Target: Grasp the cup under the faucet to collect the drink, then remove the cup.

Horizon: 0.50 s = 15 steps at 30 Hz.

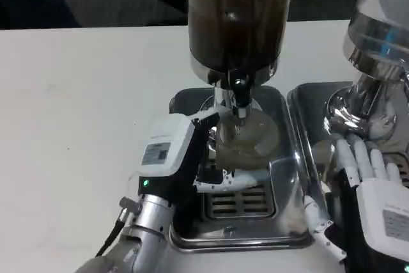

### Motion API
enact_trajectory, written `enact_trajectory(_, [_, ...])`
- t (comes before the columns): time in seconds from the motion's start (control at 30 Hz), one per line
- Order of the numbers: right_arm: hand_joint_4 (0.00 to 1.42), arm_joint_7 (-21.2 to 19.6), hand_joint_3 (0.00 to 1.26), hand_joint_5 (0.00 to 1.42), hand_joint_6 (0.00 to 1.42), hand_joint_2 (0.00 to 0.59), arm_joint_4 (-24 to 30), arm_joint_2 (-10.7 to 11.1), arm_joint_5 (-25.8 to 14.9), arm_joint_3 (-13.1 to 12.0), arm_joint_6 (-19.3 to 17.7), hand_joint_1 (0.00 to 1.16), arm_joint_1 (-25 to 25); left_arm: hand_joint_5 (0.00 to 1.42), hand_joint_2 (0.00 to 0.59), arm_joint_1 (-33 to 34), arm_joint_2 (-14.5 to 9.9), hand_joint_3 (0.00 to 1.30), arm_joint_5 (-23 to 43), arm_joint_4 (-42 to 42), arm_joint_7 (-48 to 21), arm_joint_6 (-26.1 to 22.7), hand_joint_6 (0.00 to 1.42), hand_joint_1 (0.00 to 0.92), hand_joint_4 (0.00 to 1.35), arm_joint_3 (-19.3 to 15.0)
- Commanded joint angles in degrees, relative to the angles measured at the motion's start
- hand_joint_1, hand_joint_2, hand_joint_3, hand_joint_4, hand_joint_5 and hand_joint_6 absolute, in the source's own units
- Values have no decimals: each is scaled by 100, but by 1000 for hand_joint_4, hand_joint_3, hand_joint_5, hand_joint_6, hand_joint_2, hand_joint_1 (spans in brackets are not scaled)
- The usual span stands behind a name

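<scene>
On the white table [77, 94], the left hand [176, 151] is seen wrapped around a clear plastic cup [246, 139], its fingers closed on the cup's side. The cup is held directly under the faucet [239, 97] of a dark drink dispenser [233, 17], above the steel drip tray [281, 177]. Further right, the right hand [374, 190] is laid flat, fingers extended and released, before a second dispenser [377, 49].
</scene>
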<state>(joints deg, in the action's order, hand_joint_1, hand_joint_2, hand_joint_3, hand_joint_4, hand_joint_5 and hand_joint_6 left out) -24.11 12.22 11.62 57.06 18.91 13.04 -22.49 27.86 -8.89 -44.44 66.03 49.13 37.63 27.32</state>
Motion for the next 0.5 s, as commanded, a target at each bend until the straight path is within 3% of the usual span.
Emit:
enact_trajectory(0.03, [0, -24, 44, 0, 0, 514, 75, -27, -1, -42, 15, 198, -35, 1144, 0, 23, 19, 846, -31, 77, -88, 26, 1336, 742, 1009, 198])
enact_trajectory(0.23, [0, -13, 44, 0, 0, 511, 53, -24, -20, -39, -3, 200, -25, 1130, 0, -27, -2, 843, -4, 61, 8, 5, 1351, 729, 996, 279])
enact_trajectory(0.3, [0, -7, 44, 0, 0, 510, 45, -15, -31, -47, -11, 202, -12, 1075, 0, -20, -18, 788, -5, 44, 47, -43, 1275, 708, 929, 306])
enact_trajectory(0.43, [0, 2, 44, 0, 0, 510, 31, -17, -60, -66, -12, 204, 15, 942, 16, -17, -66, 607, 93, 36, 1, -31, 1094, 560, 764, 281])
enact_trajectory(0.5, [0, 6, 44, 0, 0, 509, 21, -19, -89, -79, -18, 205, 18, 844, 45, -31, -87, 446, 166, 49, -109, 37, 919, 413, 619, 267])
